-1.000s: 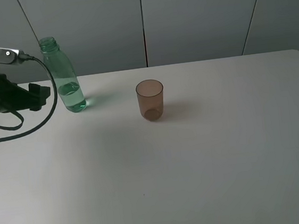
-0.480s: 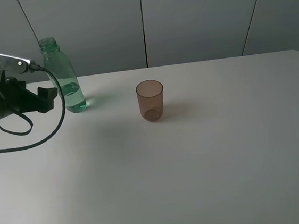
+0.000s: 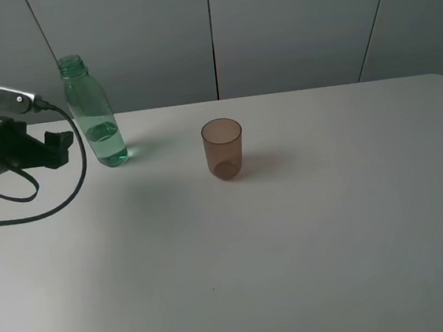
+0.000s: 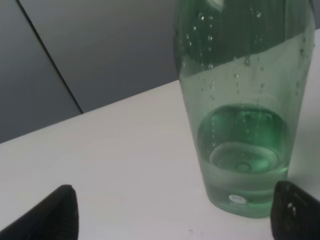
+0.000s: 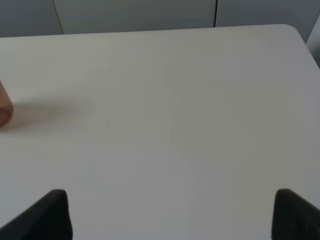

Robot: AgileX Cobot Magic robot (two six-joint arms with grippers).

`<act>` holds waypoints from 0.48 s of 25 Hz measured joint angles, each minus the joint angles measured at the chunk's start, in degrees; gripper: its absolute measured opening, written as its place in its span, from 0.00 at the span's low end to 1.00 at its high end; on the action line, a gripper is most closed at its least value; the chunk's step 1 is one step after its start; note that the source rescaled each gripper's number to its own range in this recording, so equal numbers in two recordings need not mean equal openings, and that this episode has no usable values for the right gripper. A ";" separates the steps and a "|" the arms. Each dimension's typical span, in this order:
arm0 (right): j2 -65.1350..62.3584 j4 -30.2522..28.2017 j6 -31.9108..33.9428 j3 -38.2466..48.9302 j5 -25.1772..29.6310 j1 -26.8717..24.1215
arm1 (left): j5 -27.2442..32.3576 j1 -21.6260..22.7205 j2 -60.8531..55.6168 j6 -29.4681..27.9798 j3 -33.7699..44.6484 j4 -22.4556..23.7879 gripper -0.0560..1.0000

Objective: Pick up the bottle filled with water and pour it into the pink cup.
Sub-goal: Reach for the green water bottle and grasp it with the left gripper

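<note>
High camera looking down across the bench (image 3: 293, 246) to the grey wall (image 3: 294, 23), left wrist camera low, very close to the bottle (image 4: 240, 125), right wrist camera angled down over the bench, cup (image 5: 4, 107) edge shared with the high view

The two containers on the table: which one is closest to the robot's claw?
The green bottle, standing right in front of the open left gripper; the pink cup stands alone, well away from it.

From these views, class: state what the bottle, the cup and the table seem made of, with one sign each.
The bottle: likely glossy green plastic; water and droplets show through. The pink cup: probably translucent plastic; its base shows through. The table: matte white, material unclear.
</note>
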 joint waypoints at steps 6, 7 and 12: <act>0.00 0.00 0.00 0.00 0.00 0.00 | -2.76 1.66 0.53 -0.11 0.00 6.88 0.95; 0.00 0.00 0.00 0.00 0.00 0.00 | -3.43 2.09 1.02 -0.33 0.00 8.47 0.95; 0.00 0.00 0.00 0.00 0.00 0.00 | -5.00 2.70 4.89 -2.60 -1.76 12.08 0.96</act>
